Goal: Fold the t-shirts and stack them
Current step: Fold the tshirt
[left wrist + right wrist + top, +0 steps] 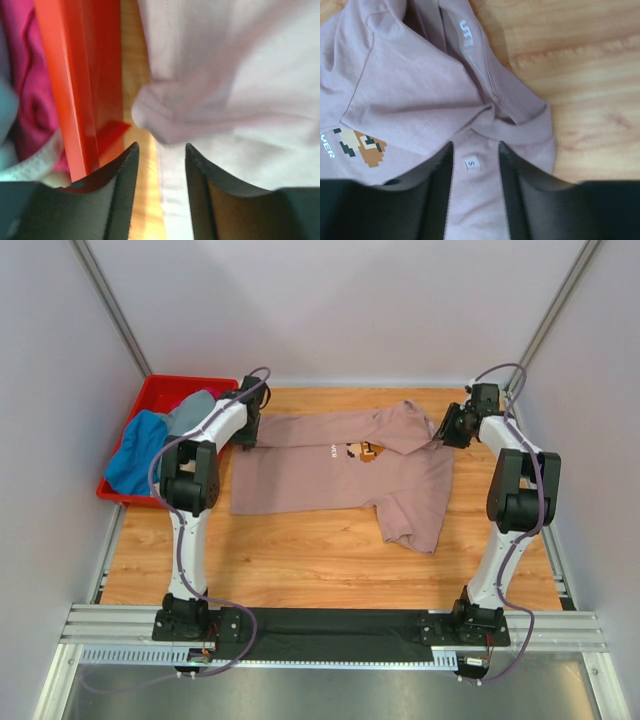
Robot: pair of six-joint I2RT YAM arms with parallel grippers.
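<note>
Hovering with its fingers parted, my left claw (161,147) grips nothing. Bare wood and a cloth edge show in the gap, and a bunched fold of the dusty-pink t-shirt (340,475) lies just past the tips. My right claw (476,146) also stands open, poised over the collar with the small size tag (472,164) showing between the fingers.

The shirt lies on the tabletop (300,560) with its far side folded over the body, hem toward my left arm and collar toward my right. Its far sleeve is folded over the chest beside the pixel print (362,145), and its near sleeve is stretched toward my bases.

Just left of my left claw stands the red crate (150,400), holding the blue t-shirt (135,455), the grey t-shirt (190,412) and the magenta t-shirt (30,100) in a heap.
</note>
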